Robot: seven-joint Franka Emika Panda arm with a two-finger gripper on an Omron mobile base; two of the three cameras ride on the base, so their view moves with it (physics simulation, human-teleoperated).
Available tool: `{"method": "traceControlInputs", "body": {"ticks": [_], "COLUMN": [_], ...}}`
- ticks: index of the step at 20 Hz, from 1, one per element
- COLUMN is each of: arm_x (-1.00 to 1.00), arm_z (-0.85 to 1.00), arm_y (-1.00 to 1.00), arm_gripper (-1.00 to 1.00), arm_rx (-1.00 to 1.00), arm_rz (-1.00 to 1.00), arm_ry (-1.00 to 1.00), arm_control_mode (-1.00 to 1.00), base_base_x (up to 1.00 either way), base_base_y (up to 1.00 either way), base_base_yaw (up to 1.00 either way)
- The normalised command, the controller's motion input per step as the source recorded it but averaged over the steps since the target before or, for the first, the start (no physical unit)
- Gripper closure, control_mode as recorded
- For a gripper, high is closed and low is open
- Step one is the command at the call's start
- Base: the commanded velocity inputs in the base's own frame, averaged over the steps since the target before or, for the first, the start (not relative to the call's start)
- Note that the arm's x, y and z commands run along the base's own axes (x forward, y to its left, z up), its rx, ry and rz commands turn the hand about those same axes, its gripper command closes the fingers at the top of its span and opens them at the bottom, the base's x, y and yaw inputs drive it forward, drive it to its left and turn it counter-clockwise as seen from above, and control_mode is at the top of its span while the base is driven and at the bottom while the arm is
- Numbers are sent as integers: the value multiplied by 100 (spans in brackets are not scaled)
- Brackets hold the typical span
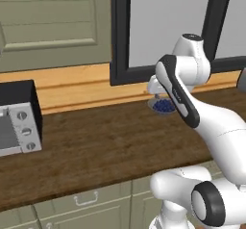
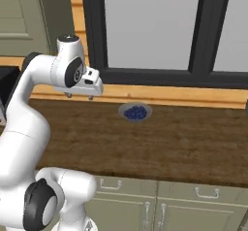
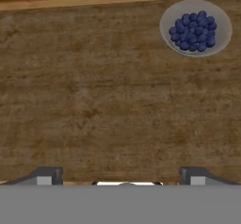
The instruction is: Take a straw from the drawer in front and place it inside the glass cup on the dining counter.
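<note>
My gripper [image 2: 79, 97] hangs open over the dark wood worktop [image 2: 160, 147], fingers pointing down, with nothing between them. In the hand view its two fingertips [image 3: 44, 176] stand wide apart above bare wood. Under the worktop run sage-green drawer fronts [image 1: 86, 199] with pale handles, all shut; I cannot tell which one is the task's drawer. The straw, the glass cup and the dining counter are out of view.
A small grey bowl of blueberries [image 3: 195, 26] sits on the worktop near the back wall, just right of the gripper [image 1: 154, 95]. A black and silver toaster oven [image 1: 17, 122] stands at the left end. A dark-framed window [image 2: 145, 26] rises behind the wooden ledge.
</note>
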Motion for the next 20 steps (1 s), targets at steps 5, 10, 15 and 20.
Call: {"method": "traceControlInputs", "body": {"ticks": [5, 10, 15, 20], "arm_x": [0, 0, 0, 0], "arm_z": [0, 0, 0, 0], "arm_y": [0, 0, 0, 0], "arm_gripper": [-100, -100, -100, -100], "arm_rx": [0, 0, 0, 0], "arm_rz": [0, 0, 0, 0], "arm_ry": [0, 0, 0, 0], "arm_control_mode": [100, 100, 100, 100], "base_base_x": [-9, -8, -3, -1], "base_base_y": [67, 64, 59, 50], "base_base_yaw": [-25, -24, -24, -24]}}
